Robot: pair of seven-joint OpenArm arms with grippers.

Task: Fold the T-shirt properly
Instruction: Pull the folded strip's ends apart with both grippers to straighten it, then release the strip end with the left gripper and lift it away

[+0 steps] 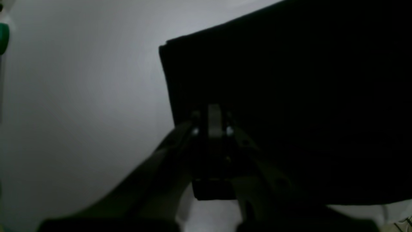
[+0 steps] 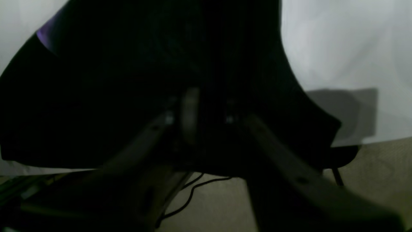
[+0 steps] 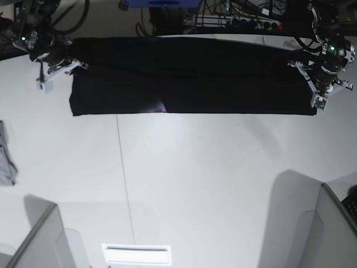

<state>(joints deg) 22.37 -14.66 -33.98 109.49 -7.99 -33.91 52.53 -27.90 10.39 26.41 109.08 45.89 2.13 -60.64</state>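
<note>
i see the t-shirt (image 3: 192,75) stretched sideways along the worktop (image 3: 195,178) far edge, left gripper (image 3: 319,102) pinched narrow at one end, right gripper (image 3: 44,84) parted at the other.

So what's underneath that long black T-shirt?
The white table lies under the T-shirt. A purple patch shows on the cloth itself at its front edge; anything else beneath is covered.

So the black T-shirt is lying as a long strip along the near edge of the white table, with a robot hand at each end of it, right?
Not quite. In the base view the black T-shirt lies as a long strip along the far edge of the white table, not the near one. A robot hand does sit at each end: the left hand and the right hand.
</note>
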